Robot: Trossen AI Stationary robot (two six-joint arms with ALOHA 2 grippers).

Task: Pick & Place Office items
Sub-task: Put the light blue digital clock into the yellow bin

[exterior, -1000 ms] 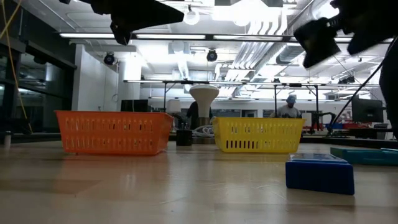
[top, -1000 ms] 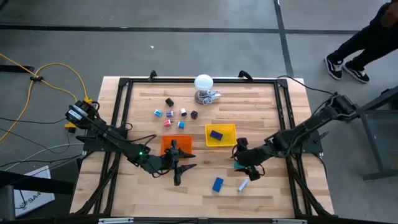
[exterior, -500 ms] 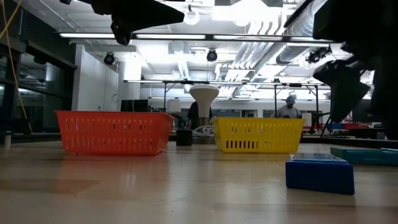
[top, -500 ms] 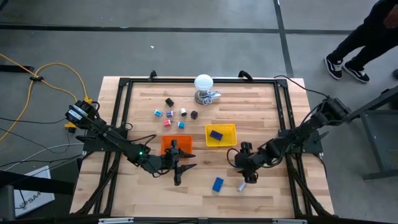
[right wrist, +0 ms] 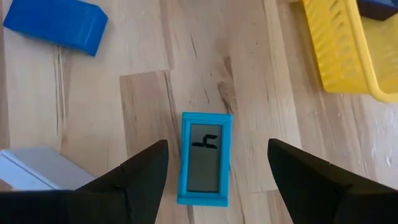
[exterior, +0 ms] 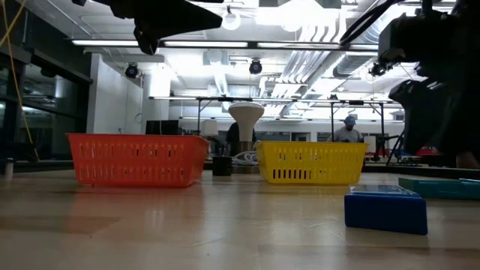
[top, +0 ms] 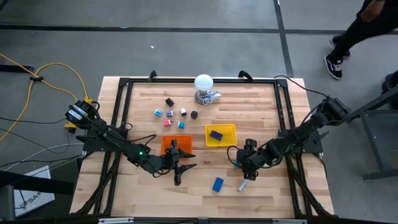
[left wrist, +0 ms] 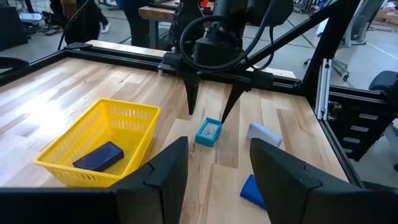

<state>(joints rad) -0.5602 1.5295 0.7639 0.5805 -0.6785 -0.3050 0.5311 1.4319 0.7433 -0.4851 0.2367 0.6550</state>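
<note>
Teal block (right wrist: 206, 158) lies flat on the tabletop just right of the yellow tray (top: 221, 134), and my right tool (top: 243, 172) hangs over it with fingers spread wide, holding nothing. My worry: the fingers straddle its long sides with room to spare, so an off-centre descent could nudge it toward the grey block (left wrist: 264, 132) or the blue block (top: 217, 184) nearby. One dark blue block (left wrist: 98, 155) sits in the yellow tray. I can see partly inside the orange tray (exterior: 137, 159). My left tool (top: 178, 170) waits open and empty beside it.
</note>
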